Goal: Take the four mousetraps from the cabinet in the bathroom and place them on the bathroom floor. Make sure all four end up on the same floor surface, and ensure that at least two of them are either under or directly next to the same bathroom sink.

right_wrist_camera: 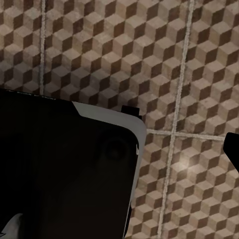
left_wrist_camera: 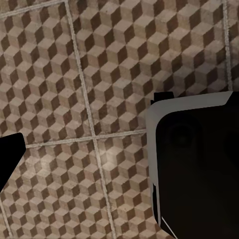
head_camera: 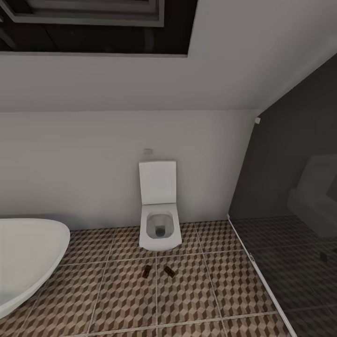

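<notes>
both wrist views look straight down past dark arm parts; whether either pincer is closed is unclear.

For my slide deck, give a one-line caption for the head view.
Two mousetraps lie on the cube-patterned bathroom floor before a toilet.

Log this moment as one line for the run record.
scene: bathroom | two mousetraps on bathroom floor, in front of toilet | bathtub at left | sink: unseen | grippers: state unclear

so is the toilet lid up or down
Up. The toilet has its lid raised against the wall, and the open bowl shows below it.
</notes>
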### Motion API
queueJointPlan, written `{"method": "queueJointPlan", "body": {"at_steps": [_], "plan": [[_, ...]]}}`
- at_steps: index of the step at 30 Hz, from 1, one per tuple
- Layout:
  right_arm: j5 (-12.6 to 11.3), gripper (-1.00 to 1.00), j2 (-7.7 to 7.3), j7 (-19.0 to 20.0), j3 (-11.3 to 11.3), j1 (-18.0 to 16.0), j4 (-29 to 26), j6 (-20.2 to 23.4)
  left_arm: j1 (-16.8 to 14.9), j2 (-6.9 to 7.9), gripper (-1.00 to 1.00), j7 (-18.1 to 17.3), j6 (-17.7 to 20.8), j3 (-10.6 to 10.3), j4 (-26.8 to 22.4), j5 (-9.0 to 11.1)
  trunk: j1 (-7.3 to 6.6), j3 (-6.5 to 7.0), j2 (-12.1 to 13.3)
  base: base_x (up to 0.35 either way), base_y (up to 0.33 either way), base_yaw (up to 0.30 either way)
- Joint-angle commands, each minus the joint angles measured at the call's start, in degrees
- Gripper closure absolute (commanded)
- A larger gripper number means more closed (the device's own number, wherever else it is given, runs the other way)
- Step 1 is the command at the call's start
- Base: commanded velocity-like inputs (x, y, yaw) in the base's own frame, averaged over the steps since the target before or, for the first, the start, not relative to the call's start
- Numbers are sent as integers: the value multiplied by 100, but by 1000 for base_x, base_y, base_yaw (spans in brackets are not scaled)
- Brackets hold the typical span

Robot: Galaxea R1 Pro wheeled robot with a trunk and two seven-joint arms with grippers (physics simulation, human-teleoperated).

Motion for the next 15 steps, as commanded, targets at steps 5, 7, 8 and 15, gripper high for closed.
{"method": "queueJointPlan", "body": {"at_steps": [5, 7, 8, 15], "plan": [[-61, -100, -2, 28, 37, -5, 5, -20, -3, -2, -100, 7, -13, -38, 4, 14, 3, -12, -11, 0, 0, 0], [-61, -100, 0, 28, 37, -5, 5, -18, -3, -2, -100, 6, -13, -38, 4, 14, 3, -12, -11, 0, 0, 0], [-61, -100, 0, 28, 37, -5, 5, -17, -3, -2, -100, 7, -13, -38, 4, 15, 3, -12, -11, 0, 0, 0], [-61, -100, -1, 28, 37, -5, 5, -19, -3, -2, -100, 5, -13, -38, 4, 16, 3, -12, -11, 0, 0, 0]]}}
